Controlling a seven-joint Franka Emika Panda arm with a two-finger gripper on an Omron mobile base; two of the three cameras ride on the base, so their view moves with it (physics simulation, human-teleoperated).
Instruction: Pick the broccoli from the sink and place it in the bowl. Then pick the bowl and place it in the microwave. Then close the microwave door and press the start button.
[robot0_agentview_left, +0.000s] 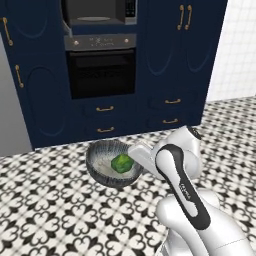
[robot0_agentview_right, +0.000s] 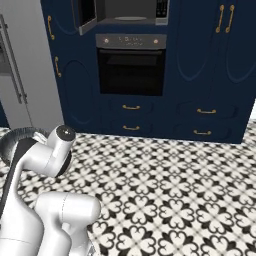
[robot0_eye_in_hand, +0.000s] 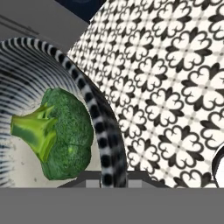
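Claw (robot0_agentview_left: 136, 156): pressed onto the rim of the bowl on the side nearest the arm, pinching it; the hand view looks along the rim where it runs down between the finger tips.
Bowl (robot0_agentview_left: 102, 161): dark ribbed outside, pale speckled inside; held up in the air above the patterned floor (robot0_agentview_left: 50, 200), roughly level.
Broccoli (robot0_agentview_left: 121, 162): lies inside the bowl, near the gripped side; in the hand view its pale stalk points away from the rim.
Microwave (robot0_agentview_left: 95, 12): built in at the top of the navy cabinets (robot0_agentview_left: 165, 60), above the oven (robot0_agentview_left: 101, 70); its cavity stands open.
Microwave door (robot0_agentview_right: 83, 17): swung out at the left of the cavity in the right base view.
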